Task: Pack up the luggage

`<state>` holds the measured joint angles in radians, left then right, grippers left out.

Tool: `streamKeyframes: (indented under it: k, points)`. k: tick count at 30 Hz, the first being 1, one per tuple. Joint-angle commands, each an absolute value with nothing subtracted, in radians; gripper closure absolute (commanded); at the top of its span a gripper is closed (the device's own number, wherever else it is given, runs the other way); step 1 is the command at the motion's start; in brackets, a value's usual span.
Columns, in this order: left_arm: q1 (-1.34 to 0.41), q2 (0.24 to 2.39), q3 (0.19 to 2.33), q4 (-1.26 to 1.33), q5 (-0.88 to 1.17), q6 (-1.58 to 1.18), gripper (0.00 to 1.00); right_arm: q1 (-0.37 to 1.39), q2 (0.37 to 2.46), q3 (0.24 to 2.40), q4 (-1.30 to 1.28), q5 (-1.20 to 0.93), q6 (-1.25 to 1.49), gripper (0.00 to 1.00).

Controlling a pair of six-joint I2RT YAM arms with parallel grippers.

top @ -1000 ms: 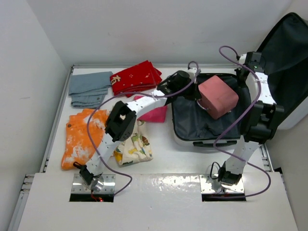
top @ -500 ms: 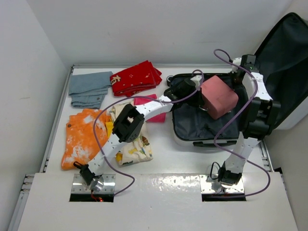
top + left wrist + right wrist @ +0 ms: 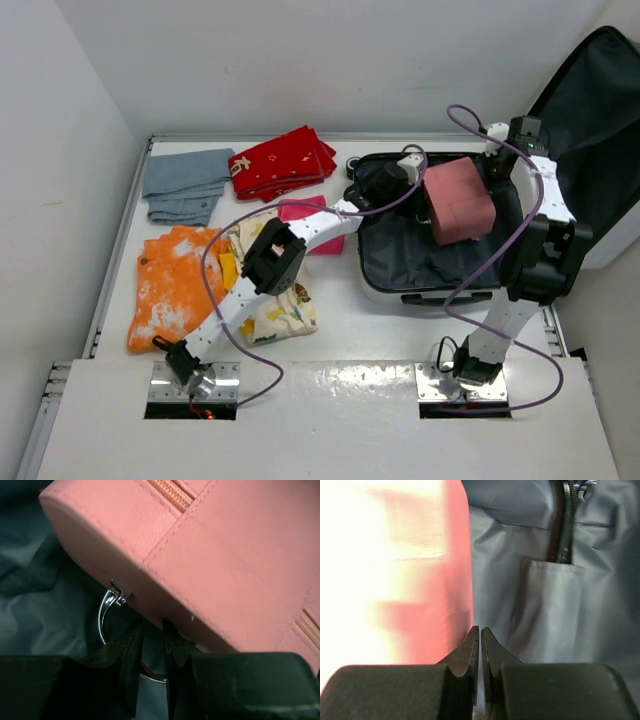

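The luggage (image 3: 400,262) lies open on the right of the table, its dark grey lining showing and its lid (image 3: 600,110) standing up at the far right. A pink box (image 3: 458,200) sits inside it. My left gripper (image 3: 415,197) is at the box's left side. In the left wrist view its jaws (image 3: 152,640) stand narrowly apart under the box (image 3: 225,555), with the silver ring handle (image 3: 102,615) showing between them. My right gripper (image 3: 497,165) is shut and empty at the box's far right edge. In the right wrist view it (image 3: 480,635) lies between the box (image 3: 420,595) and the lining (image 3: 545,605).
Folded clothes lie on the table to the left: a red cloth (image 3: 283,160), a blue-grey cloth (image 3: 185,183), an orange cloth (image 3: 165,285), a patterned cream cloth (image 3: 275,305) and a magenta cloth (image 3: 315,235) beside the luggage. White walls close in the back and left.
My left gripper has moved slightly right and down in the luggage, beside the pink box. The box has turned squarer and shifted slightly right. My right arm has shifted only slightly.
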<state>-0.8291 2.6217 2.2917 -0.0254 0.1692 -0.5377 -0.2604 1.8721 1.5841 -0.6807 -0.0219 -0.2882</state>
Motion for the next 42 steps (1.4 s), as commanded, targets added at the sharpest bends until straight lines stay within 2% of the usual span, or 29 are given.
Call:
streamKeyframes:
  k: [1, 5, 7, 10, 11, 12, 13, 17, 20, 22, 24, 26, 30, 31, 32, 34, 37, 40, 42]
  points:
    - [-0.879, 2.599, 2.365, 0.133, 0.184, -0.506, 0.71, -0.281, 1.777, 1.553, -0.701, -0.069, -0.276, 0.96]
    - [-0.899, 2.599, 2.375, 0.158, 0.196, -0.515, 0.64, -0.296, 1.735, 1.494, -0.635, -0.003, -0.294, 0.96]
    - [-0.899, 2.599, 2.364, 0.187, 0.205, -0.531, 0.6, -0.308, 1.733, 1.488, -0.605, 0.024, -0.293, 0.92]
    - [-0.899, 2.599, 2.355, 0.21, 0.206, -0.545, 0.49, -0.316, 1.733, 1.525, -0.592, 0.061, -0.272, 0.86]
    - [-0.899, 2.599, 2.355, 0.21, 0.206, -0.545, 0.42, -0.318, 1.724, 1.545, -0.589, 0.055, -0.268, 0.82]
    - [-0.899, 2.599, 2.355, 0.219, 0.206, -0.554, 0.38, -0.318, 1.709, 1.549, -0.592, 0.048, -0.264, 0.75]
    - [-0.899, 2.599, 2.355, 0.219, 0.206, -0.554, 0.35, -0.318, 1.703, 1.557, -0.598, 0.029, -0.259, 0.73]
    - [-0.908, 2.609, 2.355, 0.218, 0.146, -0.574, 0.31, -0.316, 1.637, 1.597, -0.672, -0.044, -0.232, 0.66]
    - [-0.878, 2.587, 2.285, 0.244, 0.095, -0.607, 0.31, -0.314, 1.593, 1.597, -0.734, -0.204, -0.245, 0.65]
    - [-0.841, 2.484, 2.174, 0.34, 0.095, -0.607, 0.31, -0.308, 1.542, 1.571, -0.767, -0.345, -0.253, 0.65]
    - [-0.809, 2.399, 2.059, 0.397, 0.086, -0.551, 0.31, -0.269, 1.508, 1.531, -0.787, -0.39, -0.25, 0.64]
    - [-0.778, 2.251, 2.001, 0.388, 0.077, -0.486, 0.3, -0.229, 1.48, 1.516, -0.798, -0.469, -0.226, 0.59]
    - [-0.614, 1.944, 1.792, 0.237, 0.086, -0.454, 0.22, -0.037, 1.428, 1.447, -0.744, -0.491, -0.219, 0.48]
    - [-0.577, 1.889, 1.767, 0.185, 0.086, -0.44, 0.14, -0.013, 1.427, 1.433, -0.733, -0.471, -0.216, 0.46]
    - [-0.539, 1.793, 1.749, 0.123, 0.066, -0.398, 0.11, 0.123, 1.434, 1.428, -0.72, -0.465, -0.2, 0.45]
    - [-0.412, 1.721, 1.735, -0.097, 0.038, -0.352, 0.0, 0.161, 1.468, 1.427, -0.681, -0.445, -0.175, 0.43]
    - [-0.293, 1.689, 1.747, -0.397, 0.02, -0.175, 0.0, 0.242, 1.506, 1.424, -0.625, -0.407, -0.12, 0.36]
    - [-0.19, 1.712, 1.761, -0.547, -0.017, -0.088, 0.0, 0.29, 1.563, 1.425, -0.576, -0.305, -0.031, 0.29]
    - [-0.154, 1.77, 1.761, -0.572, 0.033, 0.021, 0.0, 0.29, 1.614, 1.457, -0.575, -0.281, -0.008, 0.27]
